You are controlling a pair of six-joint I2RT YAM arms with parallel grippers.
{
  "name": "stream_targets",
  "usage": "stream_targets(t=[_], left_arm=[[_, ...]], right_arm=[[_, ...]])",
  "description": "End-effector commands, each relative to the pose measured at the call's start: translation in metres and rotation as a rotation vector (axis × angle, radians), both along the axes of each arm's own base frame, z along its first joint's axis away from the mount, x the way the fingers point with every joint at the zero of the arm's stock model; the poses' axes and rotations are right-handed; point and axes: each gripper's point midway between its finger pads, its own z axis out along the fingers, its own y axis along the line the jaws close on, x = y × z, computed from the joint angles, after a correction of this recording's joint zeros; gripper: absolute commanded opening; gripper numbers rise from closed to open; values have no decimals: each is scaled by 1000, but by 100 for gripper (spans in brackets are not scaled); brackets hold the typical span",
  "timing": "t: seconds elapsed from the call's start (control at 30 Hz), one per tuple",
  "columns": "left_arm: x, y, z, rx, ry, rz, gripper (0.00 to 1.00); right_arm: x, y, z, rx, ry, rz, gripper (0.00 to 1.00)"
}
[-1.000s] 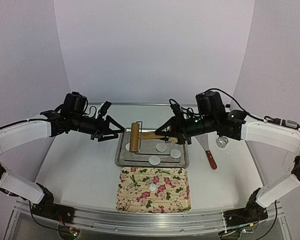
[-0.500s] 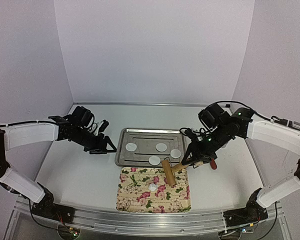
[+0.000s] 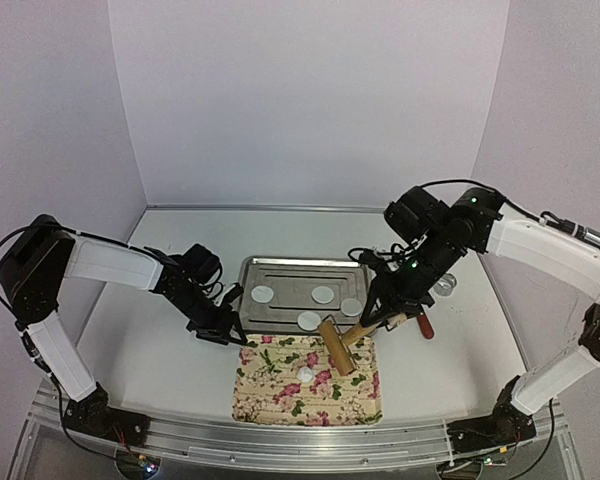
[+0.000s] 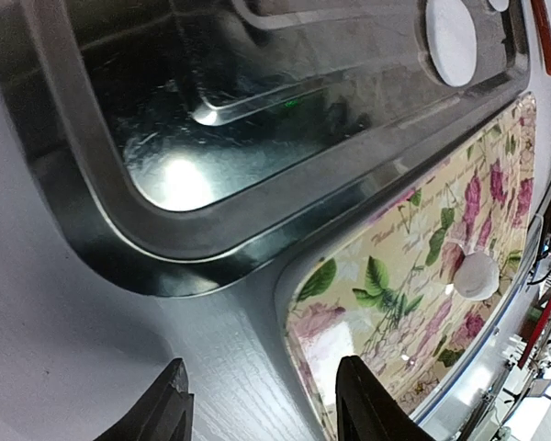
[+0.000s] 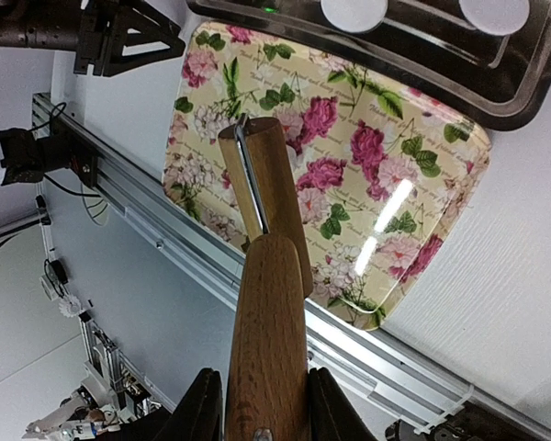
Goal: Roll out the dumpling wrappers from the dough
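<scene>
Several dumpling wrappers [image 3: 323,294] lie flat in the metal tray [image 3: 280,268]; two show in the left wrist view [image 4: 451,41] and two in the right wrist view [image 5: 354,11]. A small white dough piece [image 3: 305,374] sits on the floral board [image 3: 270,395], also in the left wrist view [image 4: 476,276]. My right gripper [image 3: 372,322] is shut on the handle of the wooden roller [image 3: 335,346]; its barrel [image 5: 266,184] hangs over the board's back right. My left gripper [image 3: 225,330] is open and empty at the board's back left corner [image 4: 262,404].
A red-handled spatula [image 3: 421,325] lies right of the tray. A small metal ring [image 3: 443,287] sits further right. The board's near edge is close to the table's front rail [image 3: 280,432]. The tray's near rim [image 4: 211,248] borders the board.
The right gripper carried the roller from over the tray down to the board and now holds it about still. The left gripper came down and right to the board's back left corner.
</scene>
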Motion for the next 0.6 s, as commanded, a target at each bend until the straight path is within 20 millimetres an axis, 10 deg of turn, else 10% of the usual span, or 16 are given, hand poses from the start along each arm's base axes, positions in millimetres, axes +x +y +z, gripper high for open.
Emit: stream_targets(t=[0.0, 0.57], left_arm=[[2, -18, 19, -44, -63, -54, 73], [-15, -23, -6, 72, -67, -110, 50]], right_arm=[[-13, 20, 3, 10, 31, 36, 0], [0, 60, -37, -73, 68, 56, 0]])
